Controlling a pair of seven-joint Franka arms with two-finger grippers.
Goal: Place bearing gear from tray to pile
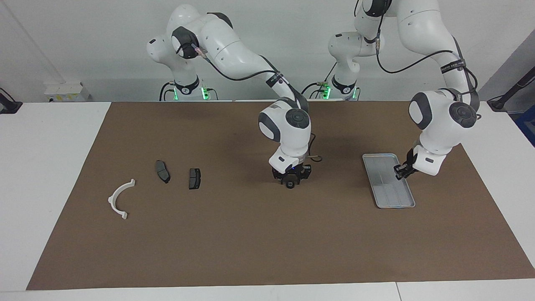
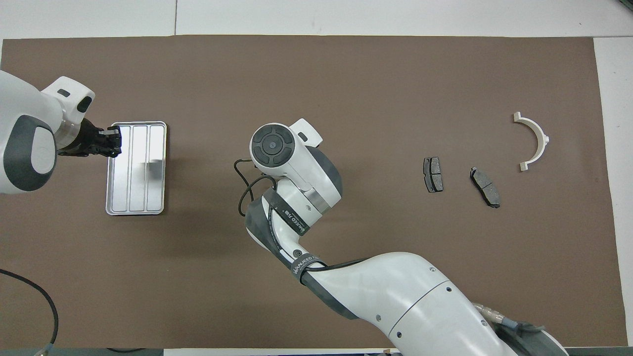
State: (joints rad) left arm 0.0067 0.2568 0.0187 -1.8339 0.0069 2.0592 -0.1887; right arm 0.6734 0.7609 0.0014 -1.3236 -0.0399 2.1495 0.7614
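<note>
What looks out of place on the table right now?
The bearing gear lies on the mat mid-table, neither in the tray nor with the pile, directly under the right tool. The left tool hangs shut over the tray's edge. Nothing looks spilled or damaged.

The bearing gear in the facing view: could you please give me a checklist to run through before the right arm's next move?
1. Bearing gear out of the tray: ok, it is at mid-mat.
2. Right gripper down at the gear: ok.
3. Firm grip on the gear: cannot tell.
4. Left gripper shut and away from the gear, over the tray's rim: ok.
5. Pile in place, white bracket and two dark pads lying apart: ok.
6. Gear at the pile: not ok.
</note>
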